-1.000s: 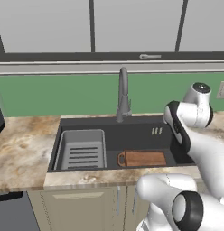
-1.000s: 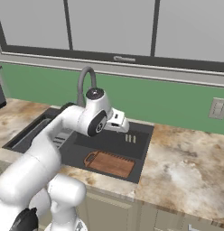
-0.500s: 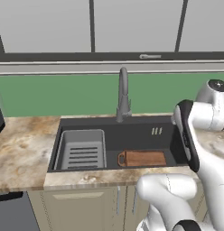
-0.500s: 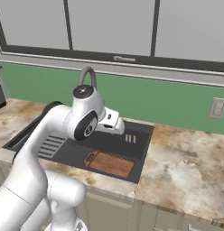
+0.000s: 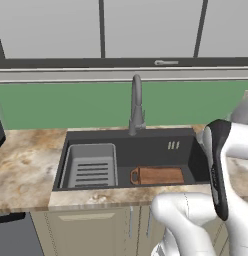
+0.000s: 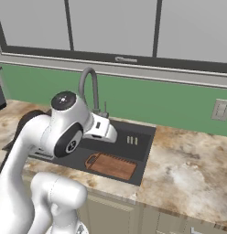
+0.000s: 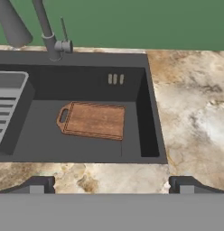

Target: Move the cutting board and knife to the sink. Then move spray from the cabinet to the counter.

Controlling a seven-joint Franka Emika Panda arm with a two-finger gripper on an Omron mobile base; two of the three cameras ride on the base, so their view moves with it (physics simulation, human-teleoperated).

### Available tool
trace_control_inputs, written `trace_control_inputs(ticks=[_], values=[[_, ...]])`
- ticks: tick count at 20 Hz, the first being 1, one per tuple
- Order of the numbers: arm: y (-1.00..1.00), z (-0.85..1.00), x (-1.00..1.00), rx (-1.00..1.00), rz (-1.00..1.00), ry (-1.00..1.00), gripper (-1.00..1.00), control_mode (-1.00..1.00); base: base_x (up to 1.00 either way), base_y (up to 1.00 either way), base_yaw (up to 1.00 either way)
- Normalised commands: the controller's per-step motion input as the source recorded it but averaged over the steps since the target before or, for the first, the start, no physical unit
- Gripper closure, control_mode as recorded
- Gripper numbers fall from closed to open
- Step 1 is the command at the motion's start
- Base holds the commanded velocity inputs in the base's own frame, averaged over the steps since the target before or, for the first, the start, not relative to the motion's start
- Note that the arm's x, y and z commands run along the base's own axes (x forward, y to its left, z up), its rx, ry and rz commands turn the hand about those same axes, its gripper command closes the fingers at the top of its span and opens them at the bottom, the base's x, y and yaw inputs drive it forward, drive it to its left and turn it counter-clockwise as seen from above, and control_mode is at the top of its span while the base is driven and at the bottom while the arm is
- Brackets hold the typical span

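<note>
One item is home, the cutting board lying flat on the sink floor, stiff, thin and probably best pinched at its handle-hole end, while the gripper hovers above, fingers spread wide, empty.

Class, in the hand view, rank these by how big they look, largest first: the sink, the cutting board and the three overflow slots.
1. Sink
2. Cutting board
3. Overflow slots

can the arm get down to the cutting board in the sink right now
Probably yes. The cutting board lies flat and uncovered on the sink floor, and the open end effector is above the front rim with nothing in between.
</note>
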Motion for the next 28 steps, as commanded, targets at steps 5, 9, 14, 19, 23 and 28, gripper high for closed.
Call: trace_control_inputs(ticks=[5, 9, 14, 19, 23, 28], values=[[0.24, 0.09, -0.48, 0.0, 0.0, -0.01, -1.0, -1.0, 0.0, 0.0, 0.0], [0.24, 0.01, -0.4, 0.0, 0.0, 0.01, -1.0, -1.0, 0.0, 0.0, 0.0], [0.18, 0.0, -0.34, 0.0, 0.0, 0.04, -1.0, -1.0, 0.0, 0.0, 0.0], [0.12, 0.0, -0.23, 0.0, 0.0, 0.03, -1.0, -1.0, 0.0, 0.0, 0.0], [0.02, -0.01, -0.04, 0.0, 0.0, 0.0, -1.0, -1.0, 0.0, 0.0, 0.0], [0.0, 0.0, 0.0, 0.0, 0.0, 0.0, -1.0, -1.0, 0.0, 0.0, 0.0]])
